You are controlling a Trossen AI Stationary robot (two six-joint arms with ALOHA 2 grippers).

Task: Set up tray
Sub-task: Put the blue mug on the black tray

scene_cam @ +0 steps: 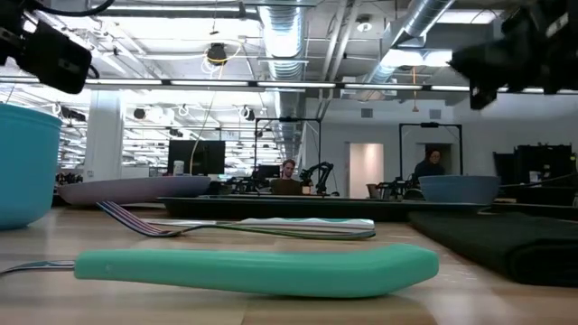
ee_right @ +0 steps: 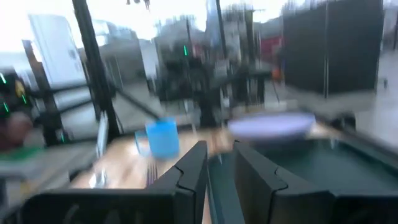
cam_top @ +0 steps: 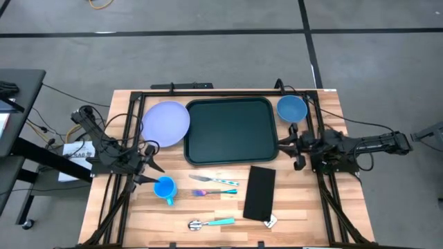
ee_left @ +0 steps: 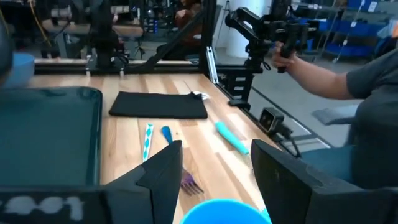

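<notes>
Lying empty at the table's centre, the tray [cam_top: 230, 131] waits between plate [cam_top: 166, 123] and bowl [cam_top: 292, 108]. The left gripper [cam_top: 147, 168], fingers spread, hangs beside the cup [cam_top: 165, 188], probably to take it. The right gripper [cam_top: 291, 146], fingers narrowly parted and empty, hovers at the tray's right rim.

Both arms are dark, chunky jointed things with black cables looping off them. The left gripper [ee_left: 214, 177] has angular matte black fingers [ee_left: 165, 171], same on the right gripper [ee_right: 217, 168].

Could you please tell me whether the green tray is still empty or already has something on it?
Empty. In the high view the tray shows bare green inside its rim; the plate and bowl sit beside it.
</notes>
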